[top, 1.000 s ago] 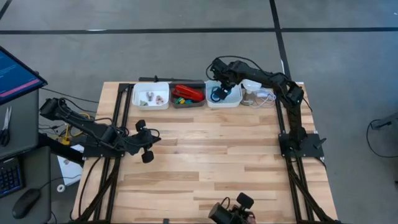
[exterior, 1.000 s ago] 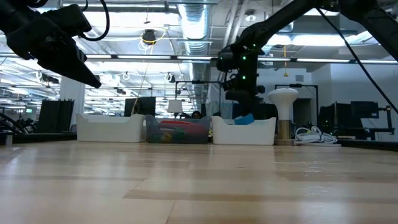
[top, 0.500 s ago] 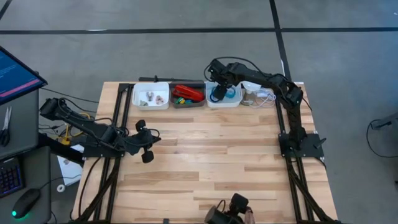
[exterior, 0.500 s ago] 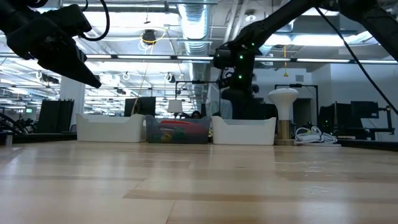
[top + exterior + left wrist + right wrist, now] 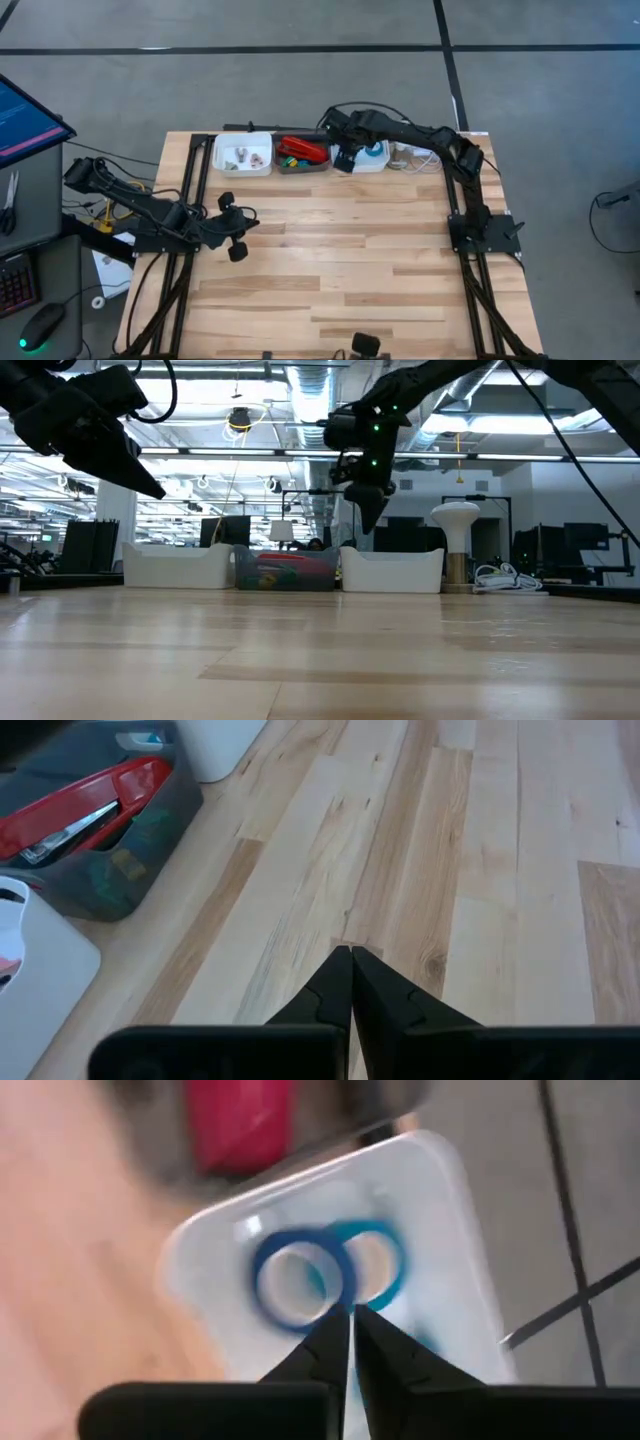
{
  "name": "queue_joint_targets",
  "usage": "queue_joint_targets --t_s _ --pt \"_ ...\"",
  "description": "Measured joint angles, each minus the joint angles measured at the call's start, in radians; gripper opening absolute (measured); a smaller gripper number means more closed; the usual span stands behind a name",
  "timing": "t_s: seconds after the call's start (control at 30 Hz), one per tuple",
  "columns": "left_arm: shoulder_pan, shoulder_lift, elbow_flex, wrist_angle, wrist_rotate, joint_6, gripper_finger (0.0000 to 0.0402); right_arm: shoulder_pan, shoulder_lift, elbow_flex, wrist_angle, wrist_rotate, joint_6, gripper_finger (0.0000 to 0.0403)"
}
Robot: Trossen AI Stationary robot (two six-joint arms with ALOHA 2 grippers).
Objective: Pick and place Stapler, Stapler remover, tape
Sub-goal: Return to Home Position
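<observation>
Grey concrete floor (image 5: 300, 90) surrounds the wooden table (image 5: 330, 260).

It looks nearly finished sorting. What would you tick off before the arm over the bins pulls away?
1. Right gripper shut, carrying nothing: ok.
2. Right gripper high above the table, low view: ok.
3. Tape lying in right white bin: ok.
4. Stapler in grey bin: ok.
5. Left gripper shut, over bare table: ok.
6. Left white bin small items are staple removers: cannot tell.

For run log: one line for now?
right tool: shut, empty, above edge of right white bin; tape: inside it; stapler: in grey bin; left tool: shut, over table
</observation>
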Motion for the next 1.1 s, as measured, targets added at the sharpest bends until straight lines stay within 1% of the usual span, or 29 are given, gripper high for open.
queue_joint_targets --t_s 0.13,0.23,0.37,0.43,0.6,0.67,0.77,0.83,0.97,1.1 --pt "0.000 0.000 0.000 0.001 -0.001 0.006 0.0002 0.047 -0.005 0.000 -0.048 -0.006 -0.012 0.0003" --pt "0.000 0.000 0.000 0.001 -0.011 0.006 0.0002 0.079 -0.034 -0.001 -0.015 -0.065 -0.030 0.0001" --pt "0.000 0.000 0.000 0.001 -0.031 0.007 0.0002 0.108 -0.114 -0.001 0.050 -0.207 -0.033 0.0000" --pt "0.000 0.000 0.000 0.001 -0.041 0.007 0.0002 0.122 -0.163 -0.001 0.074 -0.247 -0.033 0.0000" --pt "0.000 0.000 0.000 0.020 -0.093 0.064 0.0002 0.158 -0.287 -0.002 0.129 -0.279 -0.033 0.0000" --pt "0.000 0.000 0.000 0.035 -0.105 0.085 0.0002 0.172 -0.336 -0.027 0.164 -0.291 -0.025 0.0000" --pt "0.000 -0.005 0.000 0.050 -0.110 0.129 0.0002 0.196 -0.411 -0.098 0.207 -0.296 -0.002 0.0000" --pt "0.000 -0.019 0.000 0.056 -0.118 0.156 0.0002 0.213 -0.465 -0.171 0.255 -0.298 0.002 0.0000" --pt "-0.001 -0.092 0.000 0.067 -0.125 0.202 0.0002 0.239 -0.582 -0.355 0.410 -0.331 0.033 0.0000" --pt "-0.002 -0.200 0.000 0.069 -0.114 0.269 0.0002 0.247 -0.698 -0.543 0.559 -0.342 0.074 0.0000"
